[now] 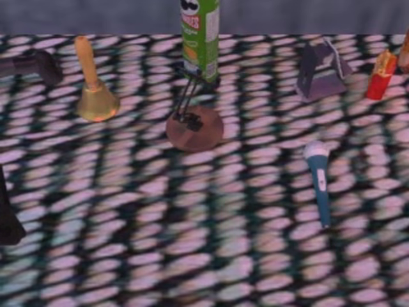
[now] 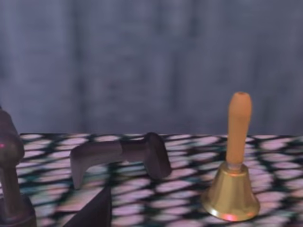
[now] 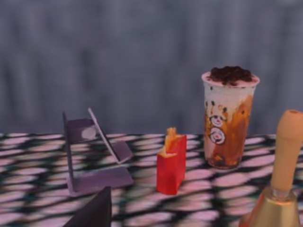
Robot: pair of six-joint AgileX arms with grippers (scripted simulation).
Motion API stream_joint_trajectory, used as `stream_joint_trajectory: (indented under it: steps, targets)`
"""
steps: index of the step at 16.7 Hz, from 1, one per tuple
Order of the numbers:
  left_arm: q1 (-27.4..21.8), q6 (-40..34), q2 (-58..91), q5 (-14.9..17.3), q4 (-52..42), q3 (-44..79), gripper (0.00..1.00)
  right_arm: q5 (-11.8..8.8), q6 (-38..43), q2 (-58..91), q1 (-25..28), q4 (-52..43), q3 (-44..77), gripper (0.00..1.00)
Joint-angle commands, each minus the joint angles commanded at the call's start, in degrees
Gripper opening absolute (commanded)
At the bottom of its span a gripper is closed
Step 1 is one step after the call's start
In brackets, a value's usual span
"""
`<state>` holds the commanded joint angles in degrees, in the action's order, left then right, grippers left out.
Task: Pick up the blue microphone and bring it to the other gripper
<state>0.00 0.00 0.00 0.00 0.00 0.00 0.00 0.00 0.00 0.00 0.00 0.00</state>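
The microphone (image 1: 318, 180) lies flat on the patterned table (image 1: 192, 256), right of centre, its pale head pointing toward the far edge and its teal handle toward the near one. Nothing touches it. The left arm (image 1: 7, 217) shows only as a dark shape at the table's left edge; the right arm is out of the top view. In each wrist view only a dark fingertip (image 2: 94, 210) pokes in, so I cannot tell either gripper's state. Along the far side stand a bell (image 1: 94, 93), a chips can (image 1: 200, 38), a round wooden stand (image 1: 194, 126), a grey rack (image 1: 321, 71) and a red fries carton (image 1: 381, 75)
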Motion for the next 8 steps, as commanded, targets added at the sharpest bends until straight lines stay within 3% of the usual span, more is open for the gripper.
stream_joint_trajectory:
  steps: [4, 8]
  targets:
    - [0.0, 0.0, 0.0, 0.0, 0.0, 0.0, 1.00, 0.1, 0.5, 1.8, 0.6, -1.2, 1.5, 1.00]
    - [0.0, 0.0, 0.0, 0.0, 0.0, 0.0, 1.00, 0.5, 3.5, 12.7, 3.9, -7.5, 9.9, 1.00]
